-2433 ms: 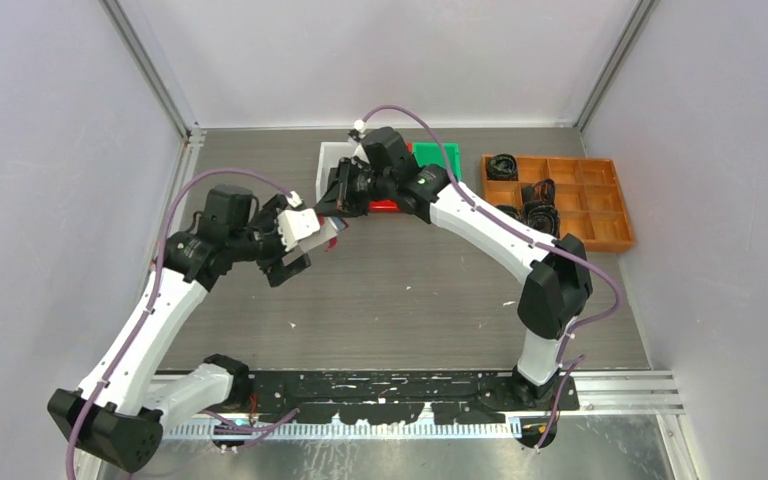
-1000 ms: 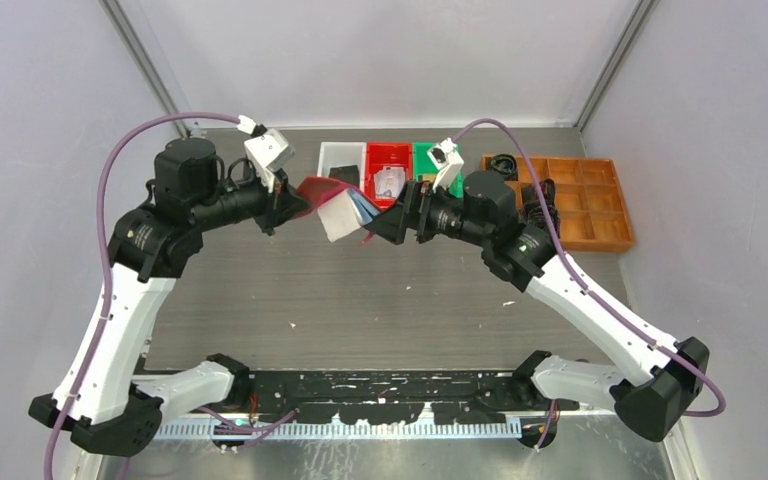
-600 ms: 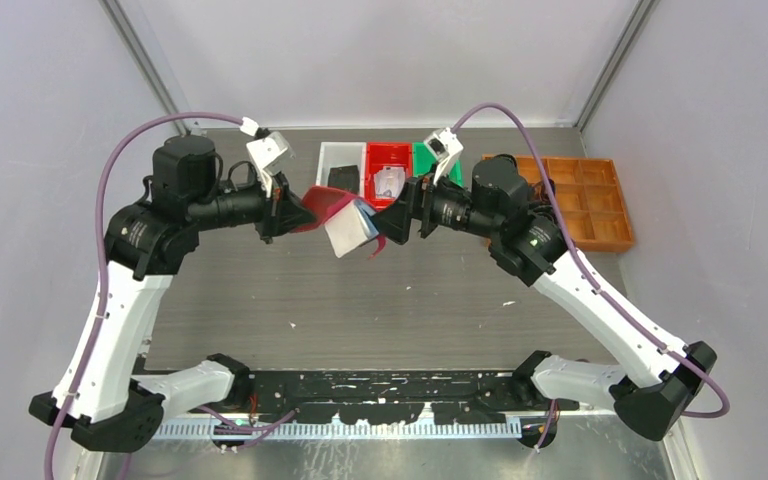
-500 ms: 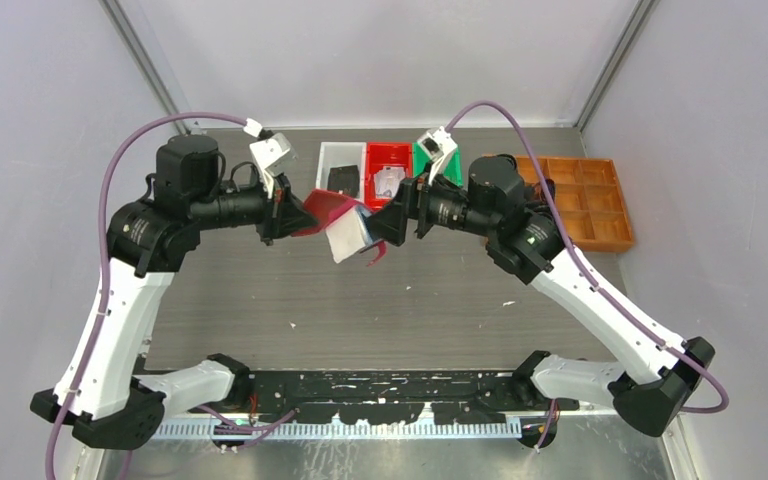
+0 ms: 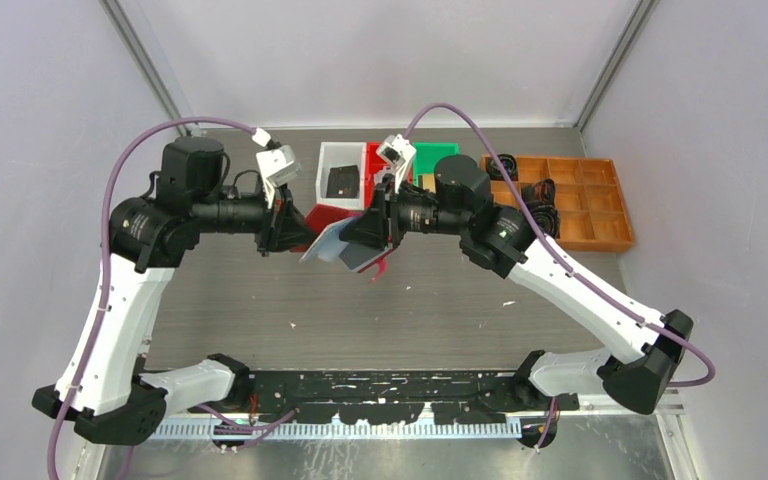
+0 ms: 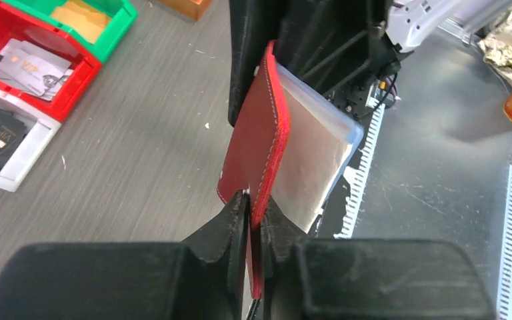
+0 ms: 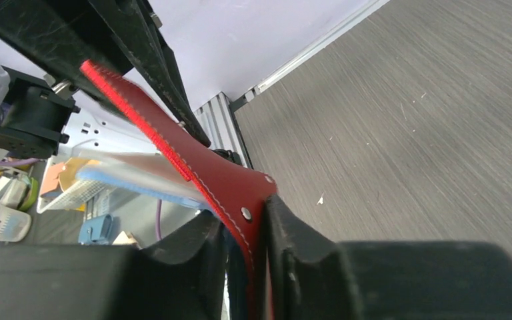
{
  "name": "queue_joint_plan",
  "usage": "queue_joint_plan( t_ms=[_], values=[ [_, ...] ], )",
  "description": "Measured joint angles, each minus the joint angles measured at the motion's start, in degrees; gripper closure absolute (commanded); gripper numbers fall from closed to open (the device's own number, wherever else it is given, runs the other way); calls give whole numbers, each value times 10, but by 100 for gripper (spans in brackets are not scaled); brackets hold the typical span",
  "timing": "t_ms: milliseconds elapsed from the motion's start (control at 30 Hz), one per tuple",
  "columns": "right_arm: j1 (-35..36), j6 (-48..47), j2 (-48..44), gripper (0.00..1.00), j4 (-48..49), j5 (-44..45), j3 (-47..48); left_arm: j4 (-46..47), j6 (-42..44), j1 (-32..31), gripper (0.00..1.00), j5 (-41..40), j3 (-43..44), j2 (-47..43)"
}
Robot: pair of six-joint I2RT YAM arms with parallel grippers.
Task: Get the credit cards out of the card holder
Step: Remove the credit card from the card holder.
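Note:
The red card holder (image 5: 322, 220) hangs in the air between my two grippers, with its pale blue-grey pocket pages (image 5: 326, 244) fanned out below. My left gripper (image 6: 256, 212) is shut on one red cover edge (image 6: 261, 137). From the right, my right gripper (image 7: 245, 217) has the other red flap (image 7: 230, 183) and the pages' edge pinched between its fingers. A dark credit card (image 5: 340, 180) lies in the white bin. Pale credit cards (image 6: 30, 67) lie in the red bin. I cannot tell whether any cards sit in the pages.
At the back of the table, a white bin (image 5: 326, 158), a red bin (image 6: 73, 81) and a green bin (image 5: 436, 152) stand in a row. An orange divided tray (image 5: 600, 205) with black items is at the right. Both arms meet over the table's middle.
My right gripper has moved left onto the card holder and its jaws have widened on the flap. The holder has been raised and its pages now point down-left. The left gripper has closed on the holder.

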Motion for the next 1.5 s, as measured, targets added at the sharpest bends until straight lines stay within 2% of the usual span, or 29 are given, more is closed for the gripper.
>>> queue_joint_plan(
  t_ms=[33, 100, 233, 500, 567, 633, 767, 900, 1000, 1133, 1200, 1300, 1367, 1433, 1467, 1500],
  values=[
    [0, 3, 2, 81, 1, 0, 0, -6, 3, 0, 75, 5, 0, 0],
    [-1, 10, 4, 82, 1, -2, 0, -16, 13, 0, 68, 14, 2, 0],
    [-1, 20, 3, 85, 3, -5, 0, -37, 29, 0, 48, 24, 11, 0],
    [-1, 35, -19, 85, 5, -6, -10, -106, 75, 37, 39, 46, 101, 16],
    [-1, 38, -26, 82, 5, -4, -10, -122, 95, 40, 36, 63, 110, 16],
    [-1, 42, -28, 80, 5, -3, -10, -119, 101, 41, 32, 72, 89, 3],
    [-1, 58, -9, 82, -28, 8, 15, -74, 84, 37, 28, 63, -22, -56],
    [3, 72, 46, 81, -84, 46, 83, -32, 78, 14, 27, 29, -88, -93],
    [11, 78, 67, 81, -116, 87, 98, 6, 74, 6, 27, -3, -131, -120],
    [37, 79, 95, 78, -154, 127, 121, 71, 69, 1, 37, -61, -181, -143],
    [49, 81, 105, 77, -158, 134, 123, 102, 67, 1, 45, -95, -196, -144],
    [61, 85, 115, 75, -161, 136, 125, 138, 60, 0, 61, -129, -204, -137],
    [67, 89, 120, 72, -161, 136, 127, 153, 52, 0, 76, -143, -206, -132],
    [68, 91, 121, 64, -160, 136, 128, 161, 50, 0, 88, -154, -206, -128],
    [68, 91, 121, 56, -159, 136, 128, 164, 49, 0, 96, -157, -206, -127],
    [68, 93, 121, 48, -156, 134, 128, 165, 49, 0, 99, -161, -206, -127]
  ],
)
